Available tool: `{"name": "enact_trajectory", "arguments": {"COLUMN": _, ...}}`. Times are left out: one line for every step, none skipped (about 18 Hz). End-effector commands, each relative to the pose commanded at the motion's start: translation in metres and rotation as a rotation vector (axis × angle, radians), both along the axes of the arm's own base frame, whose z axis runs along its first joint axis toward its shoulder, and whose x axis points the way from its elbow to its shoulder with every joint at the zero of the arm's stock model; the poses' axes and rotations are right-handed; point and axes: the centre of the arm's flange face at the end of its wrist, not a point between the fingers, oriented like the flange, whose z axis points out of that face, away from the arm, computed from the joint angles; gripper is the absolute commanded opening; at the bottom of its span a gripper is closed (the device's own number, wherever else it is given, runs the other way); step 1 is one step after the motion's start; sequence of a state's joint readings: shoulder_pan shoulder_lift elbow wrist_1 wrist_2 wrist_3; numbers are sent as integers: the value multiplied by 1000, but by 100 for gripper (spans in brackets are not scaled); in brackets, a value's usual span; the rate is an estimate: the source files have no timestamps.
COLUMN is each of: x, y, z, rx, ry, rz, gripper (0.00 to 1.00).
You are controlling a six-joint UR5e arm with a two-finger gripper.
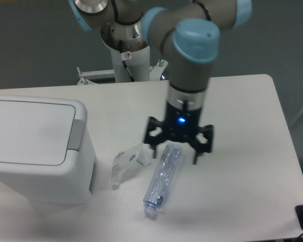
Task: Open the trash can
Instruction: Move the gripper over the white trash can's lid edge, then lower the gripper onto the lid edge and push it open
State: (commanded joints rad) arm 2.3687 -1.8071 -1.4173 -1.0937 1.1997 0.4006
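Tool (178,147) in mid-air over the middle of the worktop (242,166), fingers spread wide and holding nothing, a blue light glowing on the wrist just above them. It hangs right over the cap-less upper end of the crushed clear plastic bottle (163,178), which lies slantwise toward the front edge. Beside the bottle, on its left, sits a small crumpled clear wrapper (127,161).

And the target? The trash can (38,148) stands at the worktop's left edge, well apart from the tool, big white box with rounded corners. Its flat lid (30,132) is down and flush, so the job is not yet done. The grey button strip (77,135) runs along the lid's right side, facing the arm.

Best play from here, I'd say: carry the tool leftward over the wrapper, keeping height so neither piece of litter gets dragged along. Then come down squarely on that grey strip, not on the lid panel itself, since pushing the lid would only hold it shut. Drawing the fingers together first would likely give a firmer pressing point. A press, then lift clear so the lid has room to swing.

What's inside the can? Cannot tell, the lid hides everything. The bottle looks empty and flattened.
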Motion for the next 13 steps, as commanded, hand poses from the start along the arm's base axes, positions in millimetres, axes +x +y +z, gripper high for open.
{"name": "enact_trajectory", "arguments": {"x": 17, "y": 2, "z": 10, "rx": 13, "ry": -9, "rz": 6, "gripper": 100}}
{"name": "enact_trajectory", "arguments": {"x": 25, "y": 6, "z": 9, "rx": 8, "ry": -24, "rz": 11, "gripper": 100}}
{"name": "enact_trajectory", "arguments": {"x": 34, "y": 9, "z": 10, "rx": 8, "ry": -31, "rz": 12, "gripper": 100}}
{"name": "enact_trajectory", "arguments": {"x": 42, "y": 11, "z": 11, "rx": 9, "ry": -36, "rz": 10, "gripper": 100}}
{"name": "enact_trajectory", "arguments": {"x": 45, "y": 12, "z": 12, "rx": 9, "ry": -39, "rz": 11, "gripper": 100}}
{"name": "enact_trajectory", "arguments": {"x": 51, "y": 11, "z": 14, "rx": 8, "ry": -38, "rz": 4, "gripper": 100}}
{"name": "enact_trajectory", "arguments": {"x": 57, "y": 10, "z": 10, "rx": -1, "ry": -40, "rz": 0, "gripper": 100}}
{"name": "enact_trajectory", "arguments": {"x": 65, "y": 5, "z": 7, "rx": -8, "ry": -40, "rz": -4, "gripper": 100}}
{"name": "enact_trajectory", "arguments": {"x": 68, "y": 1, "z": 4, "rx": -11, "ry": -40, "rz": -5, "gripper": 100}}
{"name": "enact_trajectory", "arguments": {"x": 72, "y": -2, "z": 1, "rx": -14, "ry": -39, "rz": -12, "gripper": 100}}
{"name": "enact_trajectory", "arguments": {"x": 76, "y": -6, "z": -4, "rx": -19, "ry": -40, "rz": -20, "gripper": 100}}
{"name": "enact_trajectory", "arguments": {"x": 76, "y": -6, "z": -5, "rx": -20, "ry": -41, "rz": -20, "gripper": 100}}
{"name": "enact_trajectory", "arguments": {"x": 77, "y": -4, "z": -8, "rx": -23, "ry": -43, "rz": -23, "gripper": 100}}
